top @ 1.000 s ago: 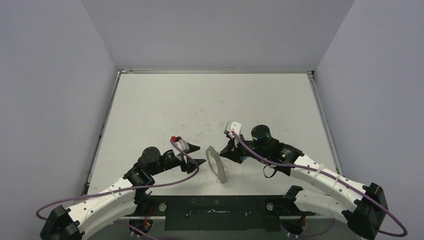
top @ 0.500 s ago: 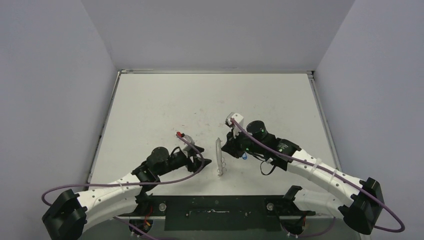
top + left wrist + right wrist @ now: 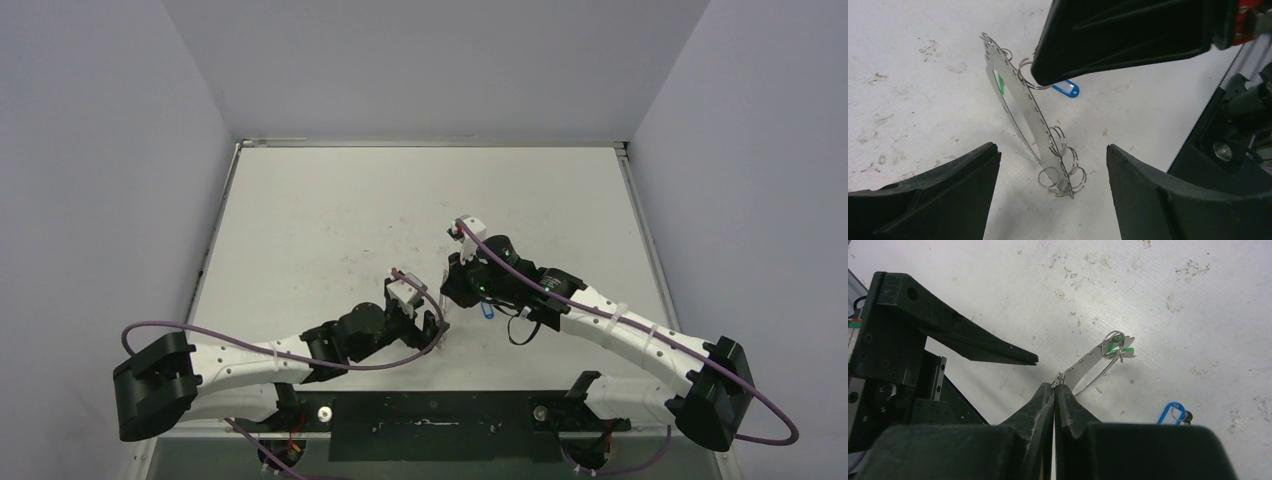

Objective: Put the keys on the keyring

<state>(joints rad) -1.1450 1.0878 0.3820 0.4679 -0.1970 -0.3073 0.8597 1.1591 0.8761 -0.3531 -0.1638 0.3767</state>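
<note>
keyring (image 3: 1087,362) in right jaws; grip visible only from wrists

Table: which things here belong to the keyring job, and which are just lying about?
Job: keyring, held by the shut right gripper; green key; blue key, lying loose; open left gripper.
Not job: purple cables; black base plate.

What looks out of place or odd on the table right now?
The blue key lies loose on the table, apart from the keyring, which stands on edge pinched in the right gripper. The green key appears to hang at the ring's far end.
</note>
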